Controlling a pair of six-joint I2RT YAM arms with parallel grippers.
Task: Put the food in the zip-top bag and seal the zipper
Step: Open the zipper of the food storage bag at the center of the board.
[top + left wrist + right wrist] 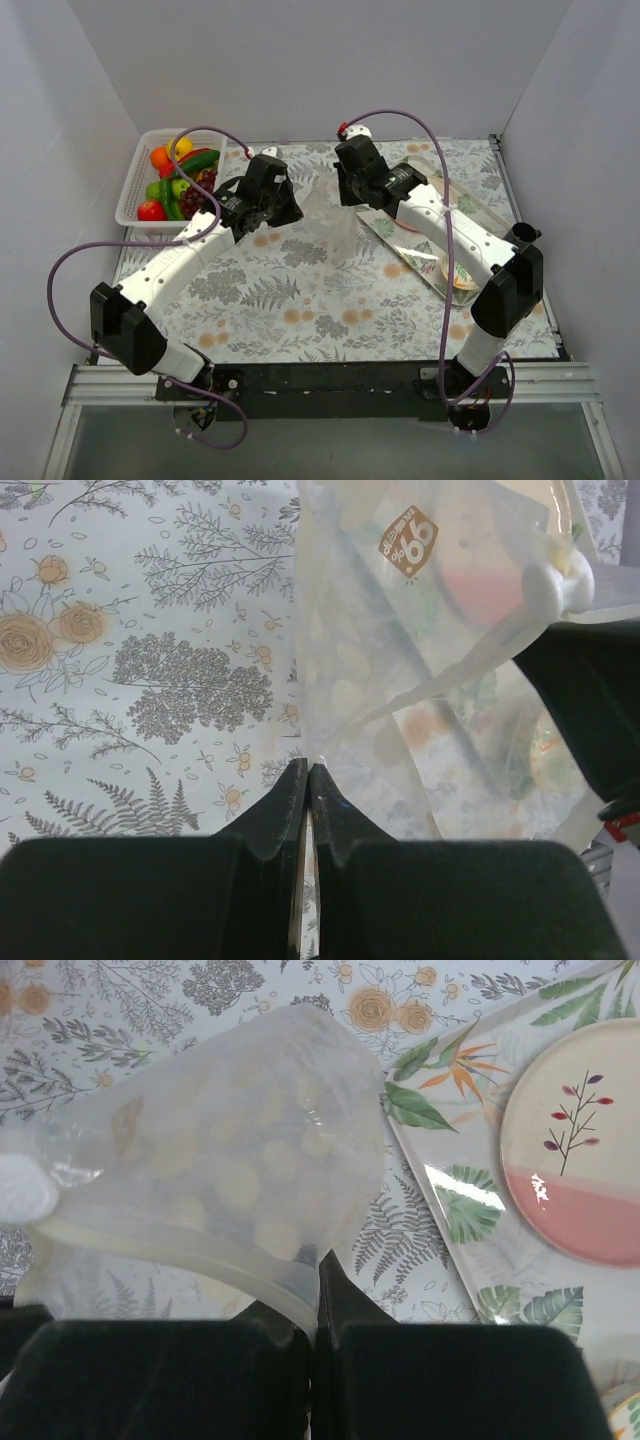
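Observation:
The clear polka-dot zip-top bag (325, 215) hangs between my two grippers above the floral cloth. My left gripper (285, 208) is shut on the bag's left edge; in the left wrist view (309, 770) the plastic (430, 610) stretches away from its closed tips. My right gripper (352, 190) is shut on the zipper strip (180, 1252) at the bag's mouth; in the right wrist view (315, 1265) the bag (230, 1150) fills the frame's left. The food (177, 180), orange, yellow, red and green fruits, a cucumber and dark grapes, lies in the white basket (135, 190) at the far left.
A shiny leaf-printed tray (430, 235) lies at the right under the right arm, with a beige and pink round plate (580, 1140) on it. White walls enclose the table on three sides. A brown printed mark (408, 542) is on the bag.

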